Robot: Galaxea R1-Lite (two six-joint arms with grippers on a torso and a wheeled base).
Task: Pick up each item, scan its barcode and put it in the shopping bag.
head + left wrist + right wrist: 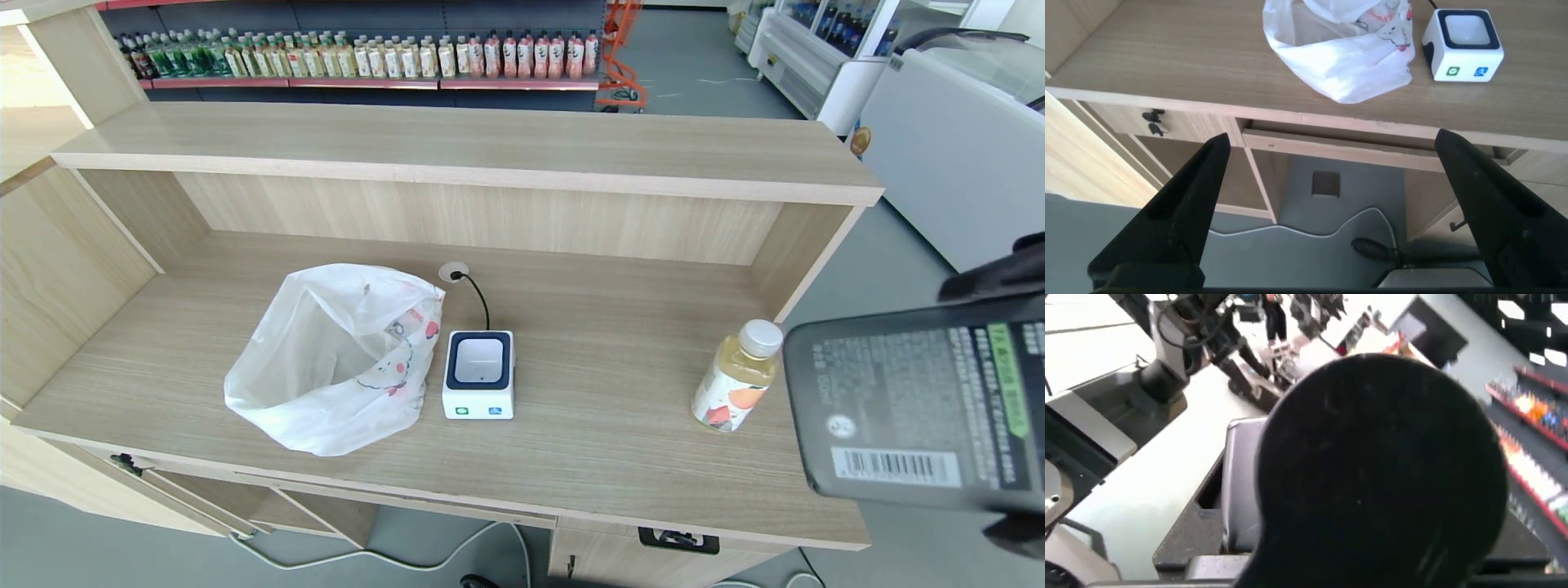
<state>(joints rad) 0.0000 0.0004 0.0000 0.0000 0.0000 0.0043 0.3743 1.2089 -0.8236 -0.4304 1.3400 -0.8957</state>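
A black container [914,408] with a white barcode label hangs in the air at the right, close to the head camera, beyond the counter's right end. My right gripper [1008,400] is shut on it, one finger above and one below. Its round dark end [1372,457] faces the right wrist camera. A small pale drink bottle [735,376] with a white cap stands upright near the counter's right end. The white barcode scanner [479,374] [1462,45] sits mid-counter, with the open white shopping bag [339,355] [1339,49] just left of it. My left gripper [1331,147] hangs open in front of and above the counter's front edge.
The wooden counter [620,441] has a raised back ledge [457,143] and side walls. The scanner's black cable [478,298] runs to a hole at the back. A drawer front [1339,147] lies under the counter edge. White freezers [955,139] stand to the right.
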